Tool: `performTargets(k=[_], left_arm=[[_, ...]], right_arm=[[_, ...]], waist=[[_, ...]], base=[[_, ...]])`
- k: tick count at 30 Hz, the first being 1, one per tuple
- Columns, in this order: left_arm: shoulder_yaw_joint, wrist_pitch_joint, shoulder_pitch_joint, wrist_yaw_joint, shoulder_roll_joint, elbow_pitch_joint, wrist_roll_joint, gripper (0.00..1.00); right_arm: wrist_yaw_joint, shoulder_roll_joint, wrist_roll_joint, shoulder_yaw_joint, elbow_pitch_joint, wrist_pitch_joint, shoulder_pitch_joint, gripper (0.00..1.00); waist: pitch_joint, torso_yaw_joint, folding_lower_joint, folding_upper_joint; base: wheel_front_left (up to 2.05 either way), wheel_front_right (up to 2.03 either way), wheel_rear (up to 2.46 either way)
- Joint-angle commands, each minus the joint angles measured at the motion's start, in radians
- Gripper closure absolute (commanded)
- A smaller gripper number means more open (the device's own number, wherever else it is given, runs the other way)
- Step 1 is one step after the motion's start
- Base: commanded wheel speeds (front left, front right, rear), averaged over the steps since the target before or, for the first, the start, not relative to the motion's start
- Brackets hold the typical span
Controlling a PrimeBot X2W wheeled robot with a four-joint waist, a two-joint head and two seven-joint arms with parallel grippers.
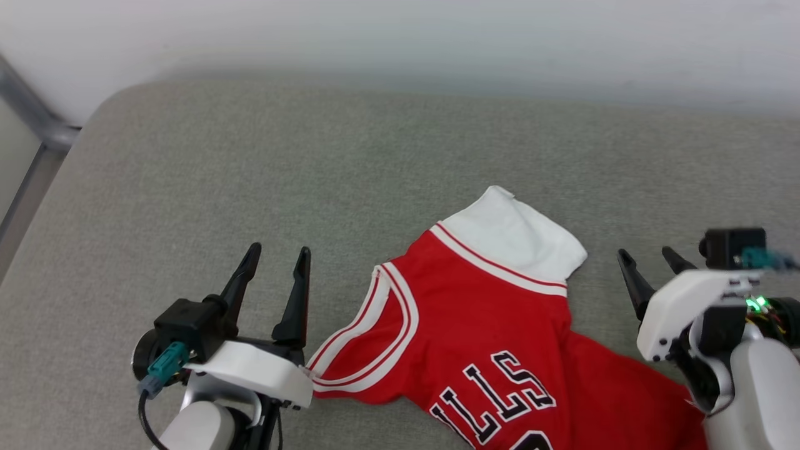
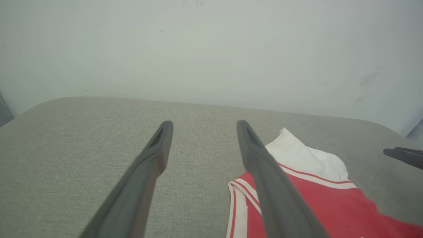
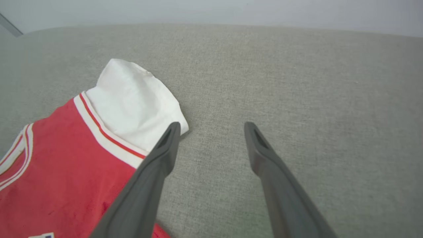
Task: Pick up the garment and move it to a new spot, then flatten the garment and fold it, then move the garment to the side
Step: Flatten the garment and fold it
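The garment [image 1: 487, 325] is a red jersey with striped trim and black letters, lying crumpled on the grey cushion, a white sleeve at its far end. My left gripper [image 1: 278, 256] stands open just left of the striped neckline, nothing between its fingers. My right gripper [image 1: 650, 259] is open to the right of the white sleeve, also holding nothing. In the left wrist view the garment [image 2: 317, 198] lies right of my left gripper [image 2: 203, 125]. In the right wrist view the garment [image 3: 69, 165] lies left of my right gripper [image 3: 211, 127].
The grey fabric cushion [image 1: 312, 156] stretches far and left of the jersey, with a pale wall [image 1: 400, 37] behind it. A metal frame bar [image 1: 37, 125] runs past the cushion's rounded left corner.
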Motion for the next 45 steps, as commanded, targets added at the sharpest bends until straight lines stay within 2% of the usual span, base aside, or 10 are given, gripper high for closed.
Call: performTargets(k=[1, 8, 19, 20, 22, 23, 27, 35, 40, 45], left_arm=[[-0.004, -0.009, -0.023, -0.01, -0.011, 0.008, 0.004, 0.0], [0.004, -0.022, -0.086, -0.048, -0.05, 0.045, 0.013, 0.0], [0.045, -0.028, -0.133, -0.106, -0.114, 0.086, 0.047, 0.0], [0.051, -0.029, -0.131, -0.112, -0.119, 0.091, 0.053, 0.0], [0.059, -0.028, -0.123, -0.121, -0.128, 0.099, 0.061, 0.0], [0.063, -0.028, -0.12, -0.123, -0.131, 0.102, 0.065, 0.0], [0.086, -0.028, -0.103, -0.132, -0.137, 0.116, 0.081, 0.0], [0.107, -0.027, -0.063, -0.129, -0.126, 0.134, 0.1, 0.0], [0.114, -0.022, -0.026, -0.114, -0.114, 0.13, 0.1, 0.0], [0.118, -0.002, 0.008, -0.101, -0.096, 0.109, 0.092, 0.0]], right_arm=[[-0.001, -0.022, 0.024, 0.008, 0.058, 0.093, -0.058, 0.0], [-0.001, -0.11, 0.122, 0.125, 0.173, 0.38, -0.254, 0.0], [-0.001, -0.175, 0.201, 0.314, 0.356, 0.562, -0.396, 0.0], [-0.001, -0.176, 0.207, 0.326, 0.386, 0.598, -0.386, 0.07], [-0.001, -0.162, 0.241, 0.326, 0.428, 0.637, -0.371, 0.96], [0.0, -0.159, 0.249, 0.331, 0.44, 0.651, -0.367, 1.0], [-0.001, -0.172, 0.257, 0.332, 0.416, 0.593, -0.39, 1.0], [-0.001, -0.207, 0.245, 0.236, 0.306, 0.432, -0.395, 1.0], [-0.001, -0.235, 0.204, 0.11, 0.205, 0.405, -0.287, 1.0], [-0.001, -0.205, 0.16, -0.066, 0.095, 0.42, -0.108, 1.0]], waist=[[0.041, 0.039, -0.0001, 0.0], [0.113, 0.099, -0.0001, 0.0], [0.184, 0.142, -0.0001, 0.0], [0.184, 0.144, -0.0001, 0.0], [0.183, 0.147, -0.0001, 0.0], [0.181, 0.147, -0.0001, 0.0], [0.166, 0.135, -0.0001, 0.0], [0.105, 0.079, -0.0001, 0.0], [0.06, 0.028, -0.0001, 0.0], [0.035, -0.013, -0.0001, 0.0]], base=[[0.0, 0.0, 0.0], [0.0, 0.0, 0.0], [0.0, 0.0, 0.0], [0.0, 0.0, 0.0], [0.0, 0.0, 0.0], [0.0, 0.0, 0.0], [0.0, 0.0, 0.0], [0.0, 0.0, 0.0], [0.0, 0.0, 0.0], [0.0, 0.0, 0.0]])
